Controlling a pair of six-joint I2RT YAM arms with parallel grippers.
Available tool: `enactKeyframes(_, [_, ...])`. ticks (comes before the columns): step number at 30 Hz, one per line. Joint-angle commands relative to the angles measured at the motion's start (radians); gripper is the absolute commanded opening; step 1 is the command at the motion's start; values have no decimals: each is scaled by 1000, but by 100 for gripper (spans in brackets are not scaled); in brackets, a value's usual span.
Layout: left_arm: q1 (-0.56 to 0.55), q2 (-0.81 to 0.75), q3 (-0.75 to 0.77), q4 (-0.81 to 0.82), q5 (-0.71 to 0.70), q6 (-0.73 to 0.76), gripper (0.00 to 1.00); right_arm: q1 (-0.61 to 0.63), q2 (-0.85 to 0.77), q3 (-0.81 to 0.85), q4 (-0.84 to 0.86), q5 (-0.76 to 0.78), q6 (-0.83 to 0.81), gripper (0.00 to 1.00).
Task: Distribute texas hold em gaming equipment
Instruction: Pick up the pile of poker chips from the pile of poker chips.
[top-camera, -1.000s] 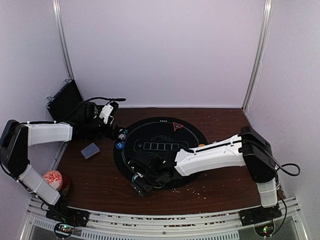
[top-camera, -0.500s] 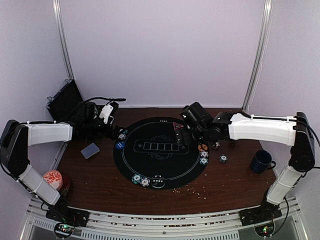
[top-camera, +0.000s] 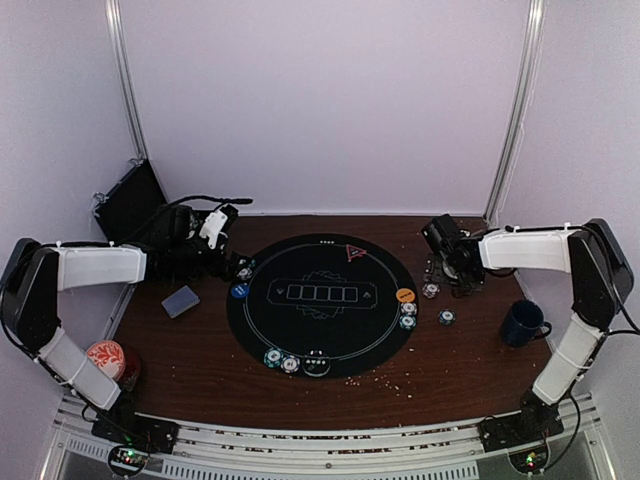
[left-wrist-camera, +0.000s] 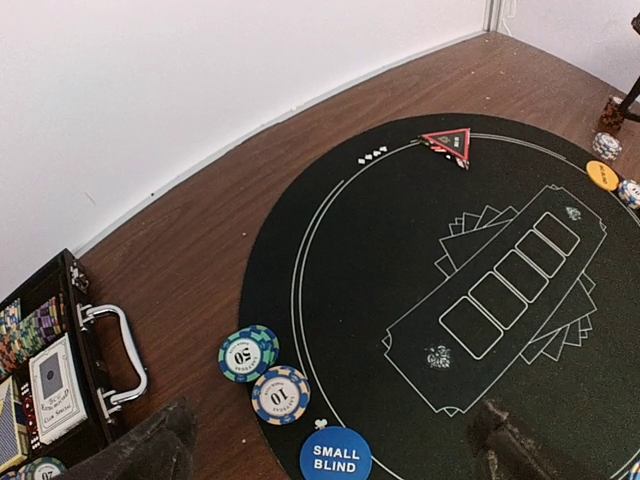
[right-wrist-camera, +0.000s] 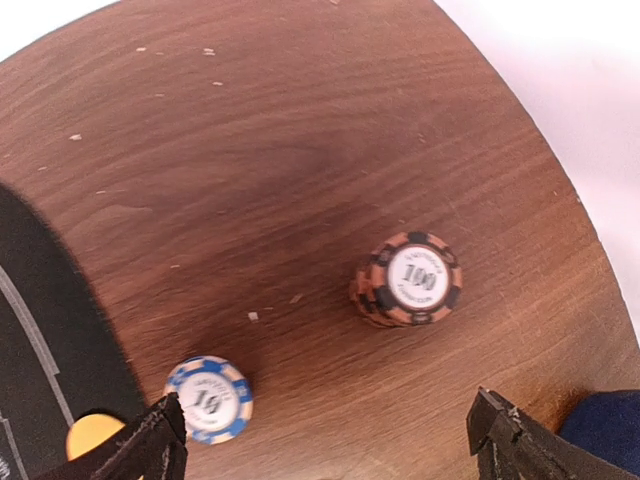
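Hovering with our right end effector (right-wrist-camera: 325, 440) spread wide near the orange chip stack (right-wrist-camera: 405, 280) on the counter (right-wrist-camera: 250, 150) off the mat (right-wrist-camera: 30, 320), we should centre over it before descending.

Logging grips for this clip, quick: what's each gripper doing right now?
Left gripper: open, holding nothing.
Right gripper: open, holding nothing.
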Motion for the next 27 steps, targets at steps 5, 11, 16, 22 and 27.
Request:
enactKeyframes(5, [8, 15, 19, 17, 32, 2, 98, -90, 25, -55, 69, 8, 64, 99])
enactKeyframes(11, [8, 17, 18, 14, 39, 3, 98, -107, 16, -90, 92, 3, 75, 98])
enactKeyframes(16, [8, 15, 19, 13, 43, 2, 98, -125, 17, -109, 112, 0, 81, 97])
enactKeyframes(22, [8, 26, 21, 14, 45, 3, 98, -156, 17, -116, 158, -28, 75, 94])
enactKeyframes(27, [8, 31, 24, 12, 45, 4, 98, -168, 49, -68, 141, -17, 76, 90])
